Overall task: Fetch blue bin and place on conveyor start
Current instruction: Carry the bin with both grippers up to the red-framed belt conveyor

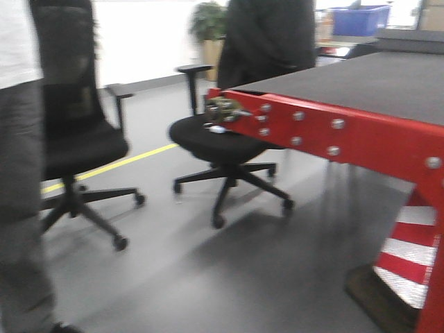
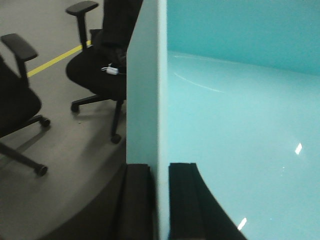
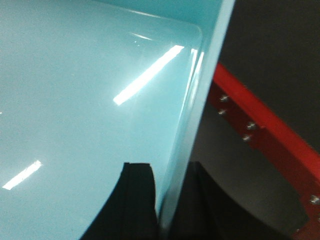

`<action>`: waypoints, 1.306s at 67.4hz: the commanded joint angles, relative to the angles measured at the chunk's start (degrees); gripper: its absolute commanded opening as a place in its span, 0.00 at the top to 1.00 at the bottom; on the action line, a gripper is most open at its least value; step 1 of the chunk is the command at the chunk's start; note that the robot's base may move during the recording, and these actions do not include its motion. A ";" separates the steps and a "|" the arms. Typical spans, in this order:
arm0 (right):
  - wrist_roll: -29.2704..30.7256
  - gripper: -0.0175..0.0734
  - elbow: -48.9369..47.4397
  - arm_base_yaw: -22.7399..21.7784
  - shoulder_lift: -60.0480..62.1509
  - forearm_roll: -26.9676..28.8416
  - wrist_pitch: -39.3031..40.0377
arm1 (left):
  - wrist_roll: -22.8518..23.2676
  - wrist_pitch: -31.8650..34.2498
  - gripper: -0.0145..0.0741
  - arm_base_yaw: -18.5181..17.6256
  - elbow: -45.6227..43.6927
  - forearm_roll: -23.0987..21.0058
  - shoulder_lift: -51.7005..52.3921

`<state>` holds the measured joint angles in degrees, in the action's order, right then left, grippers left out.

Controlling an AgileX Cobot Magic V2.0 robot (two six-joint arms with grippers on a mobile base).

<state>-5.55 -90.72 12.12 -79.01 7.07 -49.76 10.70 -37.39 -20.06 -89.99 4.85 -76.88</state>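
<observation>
The pale aqua-blue bin (image 2: pixel 240 110) fills the left wrist view; its inside also fills the right wrist view (image 3: pixel 80 100). My left gripper (image 2: pixel 160 200) is shut on the bin's left wall, one black finger (image 2: pixel 137 200) outside and one inside. My right gripper (image 3: pixel 167 205) is shut on the bin's right wall in the same way. The conveyor start (image 1: pixel 374 83), a dark-grey belt on a red bolted frame (image 1: pixel 333 135), stands ahead at the right in the front view. Its red frame shows beside the bin in the right wrist view (image 3: pixel 260 135). The bin is out of the front view.
Two black office chairs (image 1: pixel 222 142) (image 1: pixel 76 139) stand on the grey floor left of the conveyor. A person (image 1: pixel 267 38) stands at the far left. A yellow floor line (image 1: pixel 118 165) runs between. A red-white striped leg (image 1: pixel 413 250) stands low right.
</observation>
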 commanded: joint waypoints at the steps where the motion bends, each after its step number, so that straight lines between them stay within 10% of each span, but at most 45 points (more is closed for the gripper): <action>1: 1.46 0.97 -0.59 -0.13 0.33 -0.50 2.28 | 1.04 3.88 0.96 -0.31 -0.55 -2.85 0.93; 88: 1.46 0.97 -0.59 -0.13 0.33 -0.50 2.28 | 1.04 3.88 0.96 -0.31 -0.55 -2.85 0.93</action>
<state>-5.55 -90.72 12.12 -79.01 7.07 -49.76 10.70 -37.39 -20.06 -89.99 4.85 -76.88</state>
